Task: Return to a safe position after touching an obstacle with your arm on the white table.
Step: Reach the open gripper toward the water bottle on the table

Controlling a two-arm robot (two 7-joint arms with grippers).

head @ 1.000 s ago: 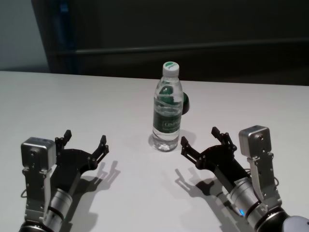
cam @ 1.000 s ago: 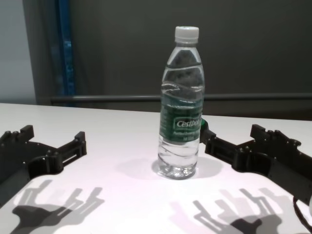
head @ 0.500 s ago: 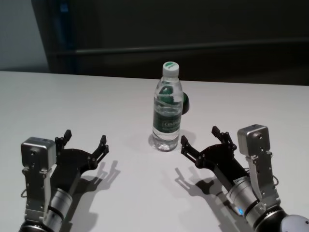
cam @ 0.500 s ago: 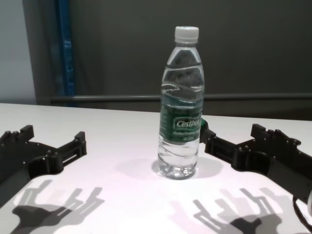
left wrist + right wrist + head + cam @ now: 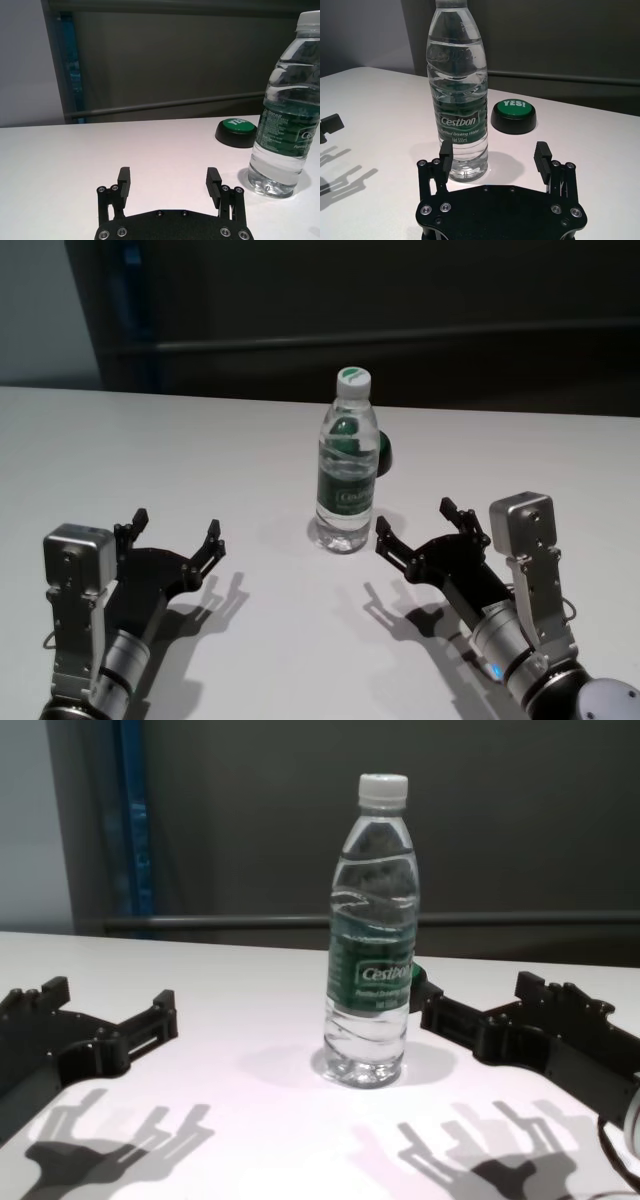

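The obstacle (image 5: 346, 472) is a tall clear water bottle with a white cap and a dark green Cestbon label. It stands upright mid-way across the white table (image 5: 200, 460), also seen as the bottle (image 5: 372, 930), (image 5: 284, 115), (image 5: 458, 105). My right gripper (image 5: 423, 530) is open just right of the bottle's base; its nearer finger is close to the bottle with a small gap showing. Seen from its wrist, the right gripper (image 5: 492, 155) holds nothing. My left gripper (image 5: 172, 528) rests open and empty at the near left, well apart from the bottle, as the left gripper (image 5: 169, 184) also shows.
A low black puck with a green top (image 5: 514, 116) sits on the table just behind and right of the bottle, also visible as the puck (image 5: 236, 132). A dark wall with a rail runs behind the table's far edge.
The right arm has shifted slightly, its wrist housing moving a little left and up. The bottle and the left arm have not moved.
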